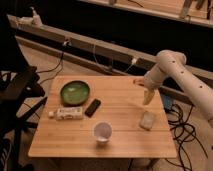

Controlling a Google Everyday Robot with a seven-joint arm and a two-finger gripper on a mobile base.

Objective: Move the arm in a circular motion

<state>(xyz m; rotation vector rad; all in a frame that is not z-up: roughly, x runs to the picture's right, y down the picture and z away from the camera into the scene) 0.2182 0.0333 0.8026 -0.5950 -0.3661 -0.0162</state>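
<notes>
We judged the circling in hand, though how far along we could not say. The arm (pixel 186 81) reached in from the three o'clock side of the bench (pixel 120 142), elbow high, its claw (pixel 148 96) hanging tip-down over the two o'clock corner; spread or pressed together, we could not tell. A pale sponge-like block (pixel 147 120) lay just toward six o'clock. The next sweep, we thought, called for height enough to clear it.

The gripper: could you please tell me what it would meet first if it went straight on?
The gripper, over the right side of the table, points down. It would probably meet the table just behind the pale block, or the block itself; depth is unclear.
</notes>
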